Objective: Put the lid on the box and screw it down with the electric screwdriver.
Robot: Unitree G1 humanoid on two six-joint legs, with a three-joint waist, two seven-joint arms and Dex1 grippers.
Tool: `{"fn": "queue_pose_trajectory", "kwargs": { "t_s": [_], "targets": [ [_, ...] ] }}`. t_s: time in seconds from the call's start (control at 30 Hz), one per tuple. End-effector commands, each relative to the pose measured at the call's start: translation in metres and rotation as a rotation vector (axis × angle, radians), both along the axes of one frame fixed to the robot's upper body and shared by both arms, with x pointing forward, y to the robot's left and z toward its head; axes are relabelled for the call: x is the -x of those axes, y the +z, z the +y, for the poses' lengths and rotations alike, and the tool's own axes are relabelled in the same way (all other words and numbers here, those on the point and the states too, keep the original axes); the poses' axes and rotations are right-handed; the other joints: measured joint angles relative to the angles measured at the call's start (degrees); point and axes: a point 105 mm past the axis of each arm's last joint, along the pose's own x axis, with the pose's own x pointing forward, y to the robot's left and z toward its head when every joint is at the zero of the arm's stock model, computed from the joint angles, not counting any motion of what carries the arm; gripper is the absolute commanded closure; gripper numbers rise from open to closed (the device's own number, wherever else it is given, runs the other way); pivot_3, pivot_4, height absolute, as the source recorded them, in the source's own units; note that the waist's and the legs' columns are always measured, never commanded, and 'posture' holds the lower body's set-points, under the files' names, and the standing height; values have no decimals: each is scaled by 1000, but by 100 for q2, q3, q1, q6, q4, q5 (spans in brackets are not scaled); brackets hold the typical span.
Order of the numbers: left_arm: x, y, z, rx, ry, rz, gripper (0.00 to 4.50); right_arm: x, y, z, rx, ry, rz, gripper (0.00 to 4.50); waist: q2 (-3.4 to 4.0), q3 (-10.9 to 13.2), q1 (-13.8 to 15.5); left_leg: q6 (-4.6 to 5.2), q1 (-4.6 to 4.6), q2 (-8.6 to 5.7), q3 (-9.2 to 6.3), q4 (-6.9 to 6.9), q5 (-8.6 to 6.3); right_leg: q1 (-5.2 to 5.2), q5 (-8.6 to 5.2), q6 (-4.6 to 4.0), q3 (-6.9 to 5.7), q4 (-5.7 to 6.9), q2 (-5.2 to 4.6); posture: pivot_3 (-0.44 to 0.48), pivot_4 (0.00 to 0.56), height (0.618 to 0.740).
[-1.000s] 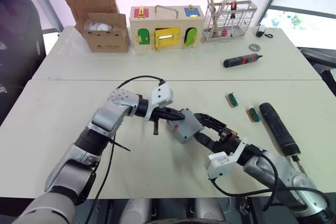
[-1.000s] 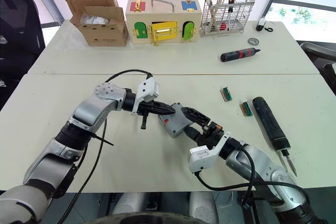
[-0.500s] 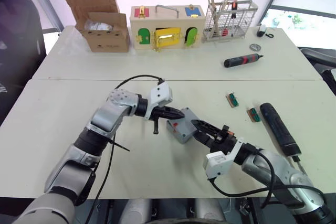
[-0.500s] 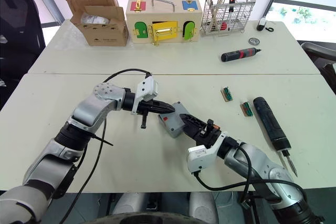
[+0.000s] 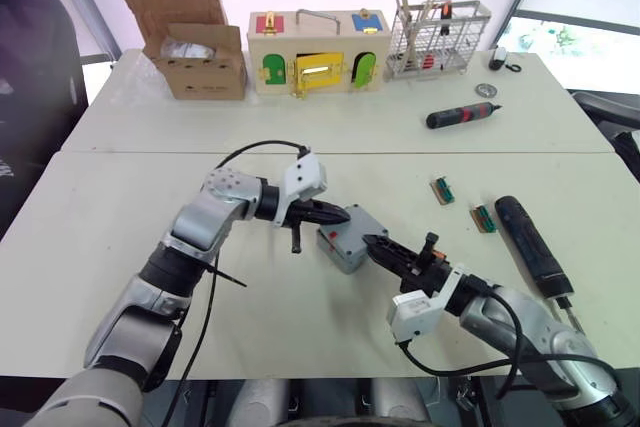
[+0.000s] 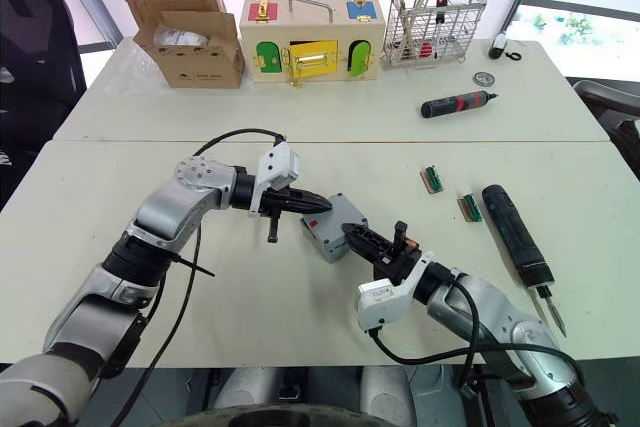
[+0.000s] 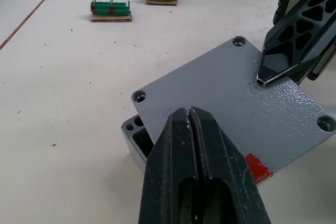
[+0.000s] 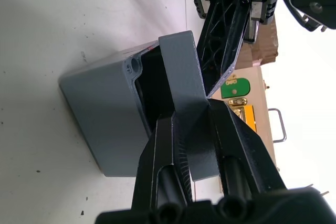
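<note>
Lid (image 7: 231,103) sits skewed on box (image 8: 105,124), pinched by right gripper (image 5: 385,250); left gripper (image 7: 190,129) closed empty; screwdriver (image 5: 528,245) untouched.

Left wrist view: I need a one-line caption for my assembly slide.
Shut left gripper presses the grey lid, sitting askew on the box, while the right gripper touches its far edge.
</note>
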Motion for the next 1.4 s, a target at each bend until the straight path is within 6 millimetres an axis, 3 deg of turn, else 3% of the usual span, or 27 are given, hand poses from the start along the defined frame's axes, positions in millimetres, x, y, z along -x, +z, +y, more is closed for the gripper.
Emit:
{"fn": "queue_pose_trajectory", "kwargs": {
  "t_s": [0.03, 0.23, 0.47, 1.13, 1.17, 1.2, 1.33, 1.4],
  "targets": [
    [3, -9, 0, -19, 5, 57, 4500, -1, 22, 4, -36, 30, -122, 4387, 0, 0, -1, 0, -3, 0, 0, 0, 0, -2, 0, 0, 0, 0, 0, 0, 150, 694],
    [2, 2, 0, 28, 14, 68, 4500, -1, 34, 7, -86, 35, -191, 4387, 2, 2, -2, -1, -25, 0, 0, 0, 1, -26, 1, 3, 0, 1, 1, 0, 150, 694],
    [1, 8, 1, 47, 18, 81, 4500, -4, 31, 10, -103, 23, -170, 4387, 3, 4, -3, -2, -38, 0, 1, 0, 1, -40, 8, 14, -1, 0, 2, 0, 150, 694],
    [12, -23, -1, -105, -53, 31, 4500, -3, 9, -1, -81, 8, -42, 4387, 4, 5, -1, -2, -35, 0, 2, 1, 1, -34, 6, 10, -1, 1, 2, 0, 150, 694],
    [12, -25, -1, -113, -54, 28, 4500, -3, 8, -1, -81, 8, -38, 3376, 4, 5, 0, -2, -34, 0, 2, 2, 1, -34, 6, 10, -1, 1, 2, 0, 150, 694],
    [12, -27, 0, -121, -53, 26, 4500, -3, 8, -1, -81, 7, -36, 3072, 4, 5, 0, -2, -34, -1, 2, 2, 1, -34, 6, 10, -1, 1, 2, 0, 150, 694],
    [11, -32, 2, -147, -49, 22, 4500, -4, 9, -3, -78, -2, -38, 1149, 3, 1, -5, -2, -25, 0, 2, 1, 1, -25, 6, 10, -1, 1, 2, 0, 150, 694],
    [11, -35, 3, -158, -48, 21, 4500, -4, 9, -5, -71, -6, -36, 521, 3, 1, -4, -2, -19, 0, 2, 1, 1, -17, 1, 1, -1, 1, 2, 0, 150, 694]
  ]
}}
